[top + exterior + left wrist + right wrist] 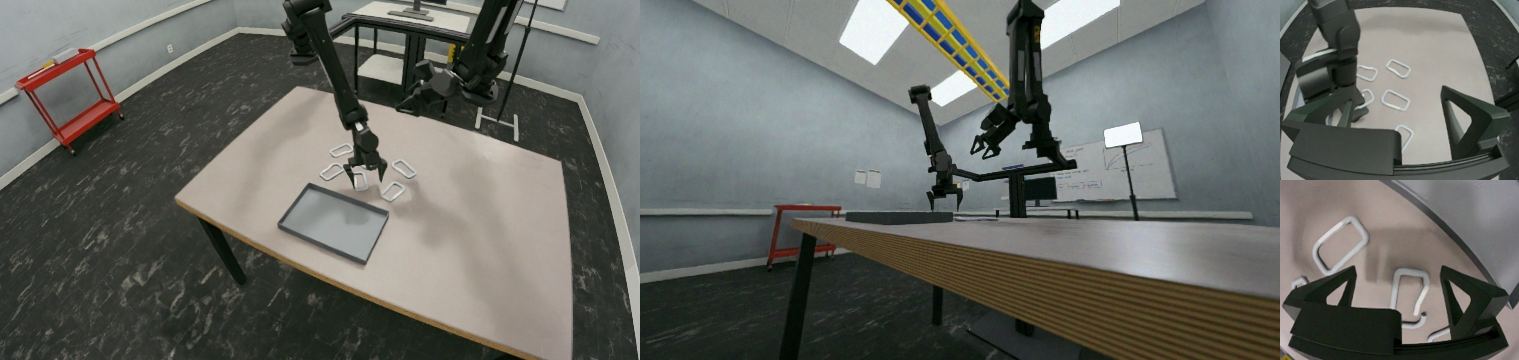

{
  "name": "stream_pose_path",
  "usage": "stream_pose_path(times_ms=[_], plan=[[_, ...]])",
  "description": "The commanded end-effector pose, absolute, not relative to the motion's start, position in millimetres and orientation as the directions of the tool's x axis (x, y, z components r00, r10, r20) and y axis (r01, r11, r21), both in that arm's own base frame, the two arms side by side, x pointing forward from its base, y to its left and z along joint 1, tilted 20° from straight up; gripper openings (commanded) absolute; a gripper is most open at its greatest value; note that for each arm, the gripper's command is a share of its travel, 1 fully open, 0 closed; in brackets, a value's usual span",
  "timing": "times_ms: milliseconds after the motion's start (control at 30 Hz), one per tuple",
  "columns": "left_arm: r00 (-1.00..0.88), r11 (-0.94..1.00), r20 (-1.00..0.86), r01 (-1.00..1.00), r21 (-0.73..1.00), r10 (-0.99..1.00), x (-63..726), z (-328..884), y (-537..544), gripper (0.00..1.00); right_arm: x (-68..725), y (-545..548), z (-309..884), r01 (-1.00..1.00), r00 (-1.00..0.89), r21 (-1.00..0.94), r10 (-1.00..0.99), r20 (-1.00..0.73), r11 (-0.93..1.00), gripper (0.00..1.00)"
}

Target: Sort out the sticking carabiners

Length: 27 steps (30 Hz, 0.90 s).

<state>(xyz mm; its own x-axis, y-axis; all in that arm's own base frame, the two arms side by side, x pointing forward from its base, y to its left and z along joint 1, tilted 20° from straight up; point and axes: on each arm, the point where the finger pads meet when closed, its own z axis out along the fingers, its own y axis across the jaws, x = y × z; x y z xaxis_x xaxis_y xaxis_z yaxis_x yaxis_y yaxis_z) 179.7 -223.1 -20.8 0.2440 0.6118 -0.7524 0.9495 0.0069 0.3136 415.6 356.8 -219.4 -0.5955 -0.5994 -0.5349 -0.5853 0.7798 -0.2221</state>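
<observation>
Pinkish tabletop (475, 225) (1090, 240) (1440, 40) (1304, 236) bearing six carabiners (400, 176) (1396, 107) (1395, 288), one gate (1421, 300) ajar, one tray (332, 220) (900, 217) (1297, 98) (1440, 225); left hand (407, 107) (981, 152) (1396, 108), right hand (367, 182) (945, 206) (1399, 288) open.

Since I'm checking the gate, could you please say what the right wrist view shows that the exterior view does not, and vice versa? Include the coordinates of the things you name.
Right wrist only: the white carabiner (1395, 285) between the open jaws, its gate swung inward, its end apart from the hook.

Exterior only: the red metal cart (807, 207) and the white whiteboard (1160, 165).

Both: the grey rectangular tray (900, 217) (1428, 210).
</observation>
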Motion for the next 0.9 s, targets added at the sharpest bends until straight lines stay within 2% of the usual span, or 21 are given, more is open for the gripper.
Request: stream_pose_path(times_ms=[0, 267, 867], plan=[[0.254, 0.001, -0.752, 0.947, 0.321, 0.608, 179.4, -19.8, -224.0, 1.0, 414.1, 348.9, -222.4, -0.652, -0.482, -0.265, -0.658, -0.578, 0.71, 1.0], [0.254, 0.001, -0.752, 0.947, 0.321, 0.608, 179.4, -19.8, -224.0, 1.0, 387.8, 311.9, -225.7, -0.701, -0.343, -0.32, -0.695, -0.631, 0.637, 1.0], [0.254, 0.001, -0.752, 0.947, 0.321, 0.608, 179.4, -19.8, -224.0, 1.0, 384.4, 314.7, -216.1, -0.7, -0.324, -0.312, -0.674, -0.664, 0.643, 1.0]])
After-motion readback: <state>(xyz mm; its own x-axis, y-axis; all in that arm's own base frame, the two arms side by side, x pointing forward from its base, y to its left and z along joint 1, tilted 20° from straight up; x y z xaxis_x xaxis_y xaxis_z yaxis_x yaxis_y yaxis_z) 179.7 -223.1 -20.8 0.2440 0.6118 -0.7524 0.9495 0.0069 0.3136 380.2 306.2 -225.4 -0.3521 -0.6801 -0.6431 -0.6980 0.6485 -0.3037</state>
